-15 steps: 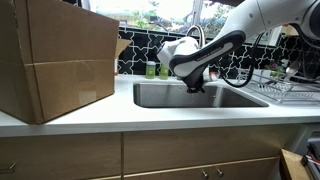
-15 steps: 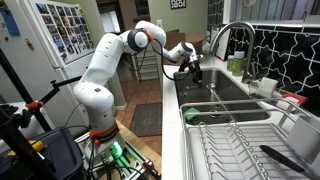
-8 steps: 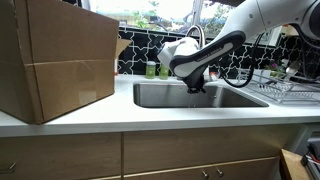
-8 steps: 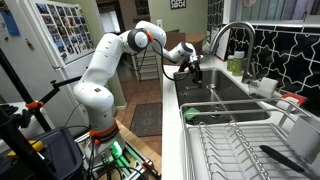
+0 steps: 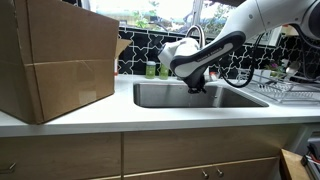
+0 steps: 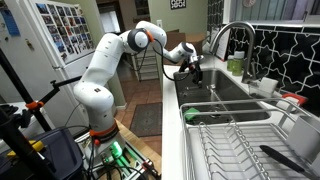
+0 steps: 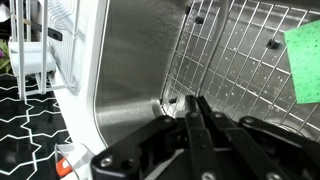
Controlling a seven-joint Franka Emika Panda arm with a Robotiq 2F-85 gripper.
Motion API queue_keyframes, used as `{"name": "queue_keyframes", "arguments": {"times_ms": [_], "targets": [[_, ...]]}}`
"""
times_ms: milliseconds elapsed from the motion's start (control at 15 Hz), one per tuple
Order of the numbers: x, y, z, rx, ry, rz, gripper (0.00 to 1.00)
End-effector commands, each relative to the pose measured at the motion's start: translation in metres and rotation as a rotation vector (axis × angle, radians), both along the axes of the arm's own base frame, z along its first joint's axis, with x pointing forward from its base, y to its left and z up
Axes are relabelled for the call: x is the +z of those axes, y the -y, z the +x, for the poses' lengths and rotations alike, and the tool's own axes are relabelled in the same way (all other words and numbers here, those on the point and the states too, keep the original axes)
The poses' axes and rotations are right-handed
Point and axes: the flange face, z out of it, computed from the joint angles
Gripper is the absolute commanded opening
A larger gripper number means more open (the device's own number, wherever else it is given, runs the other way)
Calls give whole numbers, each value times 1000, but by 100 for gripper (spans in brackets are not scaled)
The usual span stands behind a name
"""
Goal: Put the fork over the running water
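Note:
My gripper (image 5: pixel 197 88) hangs at the rim of the steel sink (image 5: pixel 160 96), just below the curved faucet (image 5: pixel 197 36). In an exterior view it sits over the sink's far end. In the wrist view the gripper (image 7: pixel 193 98) points down into the basin above a wire grid (image 7: pixel 240 60), and the two black fingers are pressed together. I cannot make out a fork in any view, but a thin metal handle sticks out past the fingertips. No running water shows at the faucet (image 6: pixel 228 30).
A large cardboard box (image 5: pixel 55 60) stands on the counter beside the sink. A wire dish rack (image 6: pixel 240 145) stands on the other side, also in view here (image 5: pixel 285 85). A green sponge (image 7: pixel 305 60) lies on the sink grid. Bottles (image 5: pixel 152 69) stand behind the basin.

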Motion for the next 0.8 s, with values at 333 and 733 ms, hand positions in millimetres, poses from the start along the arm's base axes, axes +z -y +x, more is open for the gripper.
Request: {"name": "queue_keyframes", "arguments": {"times_ms": [333, 733], "targets": [[-13, -9, 8, -44, 27, 50, 1], [-42, -14, 49, -146, 302, 102, 1]]}}
